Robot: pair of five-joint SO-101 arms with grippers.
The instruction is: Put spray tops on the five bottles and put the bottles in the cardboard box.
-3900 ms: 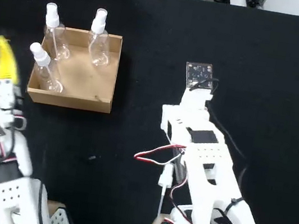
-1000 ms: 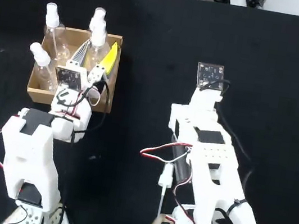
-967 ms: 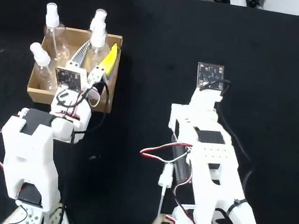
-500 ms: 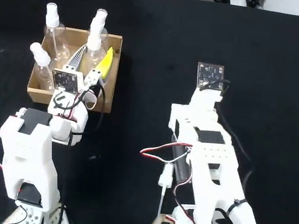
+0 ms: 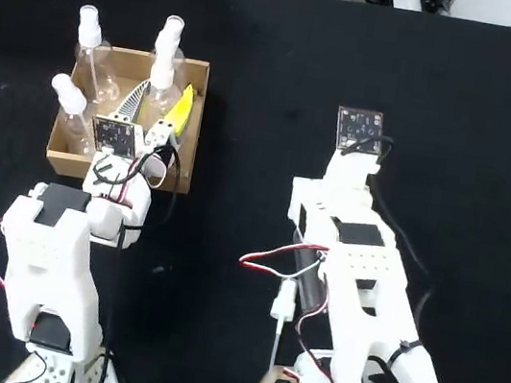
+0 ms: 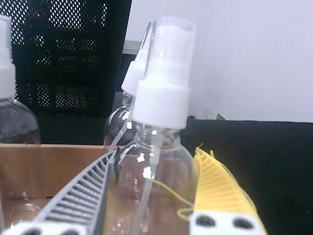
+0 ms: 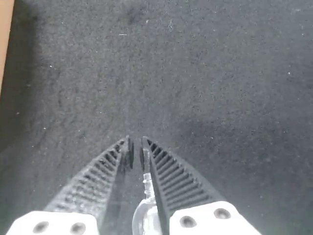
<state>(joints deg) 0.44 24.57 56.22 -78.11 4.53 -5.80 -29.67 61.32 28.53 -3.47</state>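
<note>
Looking down, the high view shows a black surface (image 5: pixel 478 139) w/ a cardboard box (image 5: pixel 70 164) on its left side and two white arms based at the near edge. Four clear bottles w/ white spray tops stand upright in the box: a back-left bottle (image 5: pixel 92 54), a back-right bottle (image 5: pixel 171 32), a front-left bottle (image 5: pixel 69 109) and a held bottle (image 5: pixel 162 75) just in front of the back-right one. The left gripper (image 5: pixel 165 90) is over the box, one grey and one yellow finger closed against either side of the held bottle. The left wrist view adds the contact close up: the left gripper (image 6: pixel 156 152) has the held bottle (image 6: pixel 159 142) btwn its ribbed fingers, both touching the clear body below the spray top. The back-right bottle (image 6: pixel 128 85) is right behind it and the back-left bottle (image 6: pixel 12 112) stands farther off. The right arm (image 5: pixel 351 265) is mid-surface, well apart from the box. The right wrist view adds its fingers: the right gripper (image 7: pixel 136 142) points down at the black surface (image 7: pixel 220 73), fingers nearly together w/ a narrow slit. A thin clear strand (image 7: pixel 145 183) lies in the slit; can't tell what it is. A sliver of the cardboard box (image 7: pixel 4 29) sits at that view's edge. The high view also has a small white part (image 5: pixel 283 303) w/ a thin stem, just beside the right arm's lower section.
</note>
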